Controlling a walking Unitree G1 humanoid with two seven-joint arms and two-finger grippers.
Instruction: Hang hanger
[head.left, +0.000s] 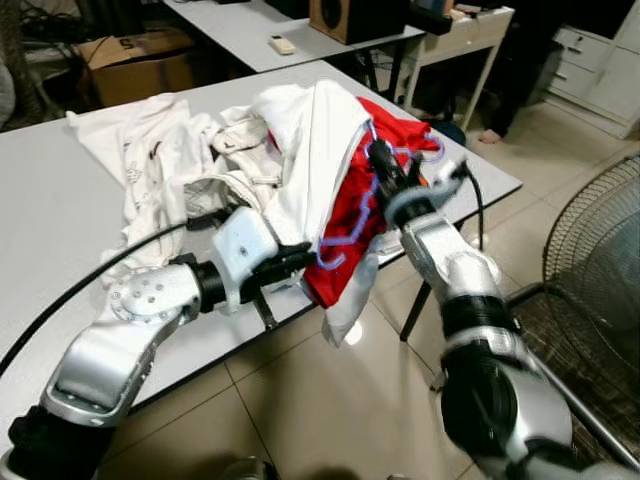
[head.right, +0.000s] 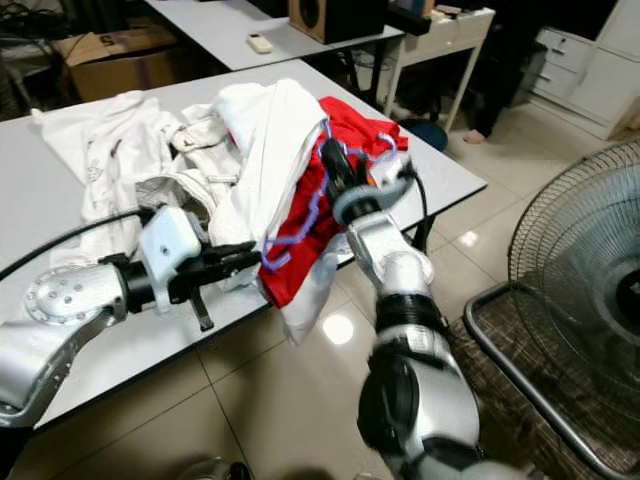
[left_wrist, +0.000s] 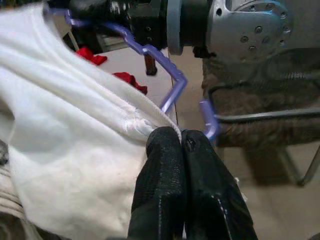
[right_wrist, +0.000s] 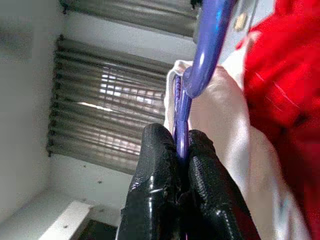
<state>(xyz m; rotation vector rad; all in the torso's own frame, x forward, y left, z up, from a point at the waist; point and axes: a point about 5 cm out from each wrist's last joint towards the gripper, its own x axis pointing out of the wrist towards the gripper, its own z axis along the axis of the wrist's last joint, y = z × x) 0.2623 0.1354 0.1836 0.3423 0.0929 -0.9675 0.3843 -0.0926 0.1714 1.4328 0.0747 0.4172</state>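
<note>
A purple plastic hanger (head.left: 350, 226) sits inside a white and red garment (head.left: 312, 130) that drapes over the grey table's (head.left: 50, 205) front edge. My right gripper (head.left: 378, 156) is raised over the red part and is shut on the hanger's thin bar (right_wrist: 181, 107). Lower and to the left, my left gripper (head.left: 305, 257) is shut on the garment's white hem (left_wrist: 135, 120), close to the hanger's end (left_wrist: 209, 122). Much of the hanger is visible over the red cloth.
A pile of white clothes (head.left: 150, 145) lies further back on the table. A large floor fan (head.left: 600, 250) stands at the right. Behind are a cardboard box (head.left: 135, 62), a second table (head.left: 240, 25) with a remote (head.left: 282, 43), and a person's foot (head.left: 490, 135).
</note>
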